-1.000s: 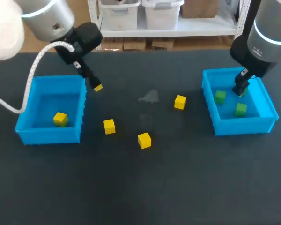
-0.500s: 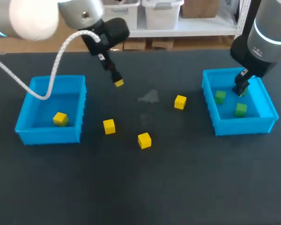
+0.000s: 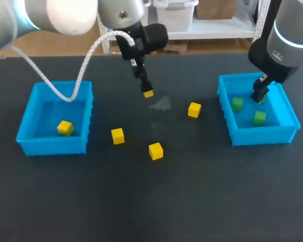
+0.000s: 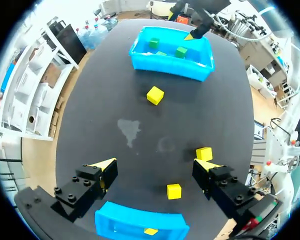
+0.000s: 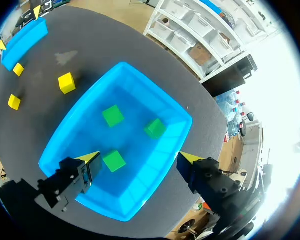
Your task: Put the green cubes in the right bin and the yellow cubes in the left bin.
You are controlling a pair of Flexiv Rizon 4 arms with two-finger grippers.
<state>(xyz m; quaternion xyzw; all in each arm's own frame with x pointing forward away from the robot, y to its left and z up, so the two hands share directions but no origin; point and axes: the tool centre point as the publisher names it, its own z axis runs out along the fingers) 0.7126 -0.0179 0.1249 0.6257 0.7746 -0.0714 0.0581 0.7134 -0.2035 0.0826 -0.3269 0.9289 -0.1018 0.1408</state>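
**Left hand [image 3: 148, 93] open and empty above the counter [image 3: 151, 201]**

The left arm comes in from the far left side. Its hand hangs over the dark counter, between the two bins and toward the far edge. In the left wrist view its two fingers stand wide apart, and nothing is between them.

The right hand [image 3: 257, 97] is above the right bin [image 3: 265, 135]. Its fingers are also spread wide, and they hold nothing. Three cubes lie in this bin. A green cube [image 5: 113, 115] lies ahead of the fingers, a second green cube [image 5: 154, 128] is near it, and a third green cube [image 5: 113, 161] is close to one fingertip.

One yellow cube [image 3: 65, 128] lies inside the left bin [image 3: 53, 146]. Three others lie on the counter, apart from one another. A second yellow cube [image 3: 117, 136] is near the left bin, and a third yellow cube [image 3: 155, 150] is near the middle. A fourth yellow cube [image 3: 194, 109] is closer to the right bin. A pale smudge [image 3: 161, 104] marks the counter just beside the left hand.
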